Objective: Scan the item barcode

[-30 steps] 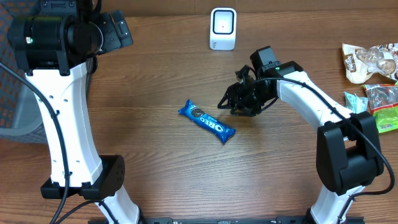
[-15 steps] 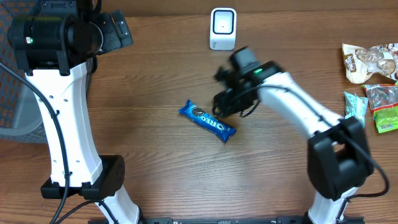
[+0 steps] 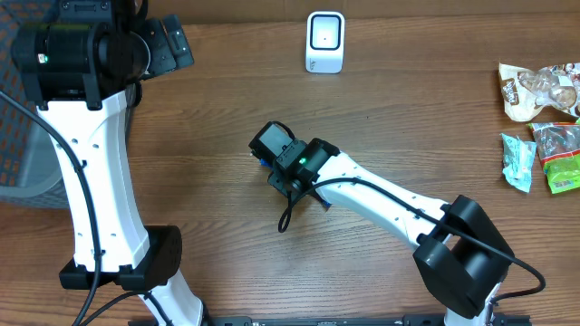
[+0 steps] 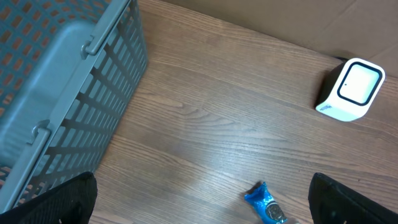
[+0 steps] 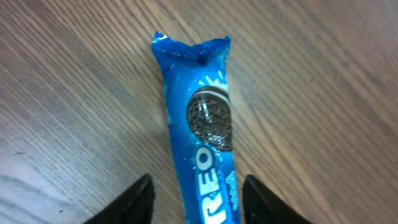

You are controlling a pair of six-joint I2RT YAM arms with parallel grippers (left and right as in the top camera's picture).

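Note:
The item is a blue Oreo pack [image 5: 202, 143] lying flat on the wooden table, label side up; no barcode shows. My right gripper [image 5: 198, 186] hangs straight over it, open, one jaw on each side of the pack with a gap to both. From overhead, the right gripper [image 3: 288, 163] hides most of the pack, and only the two blue ends peek out. The white scanner [image 3: 325, 41] stands at the table's far edge. My left gripper [image 4: 202, 199] is wide open and empty, high at the far left, with the pack [image 4: 266, 204] and scanner [image 4: 351, 89] below it.
A grey slatted basket [image 4: 62, 93] stands off the table's left side. Several snack packets [image 3: 544, 91] lie along the right edge, among them a green one [image 3: 562, 158] and a pale blue one [image 3: 517, 161].
My right arm has swung left from beside the pack to directly over it, and its jaws have narrowed around it. The left arm and the pack have not moved.

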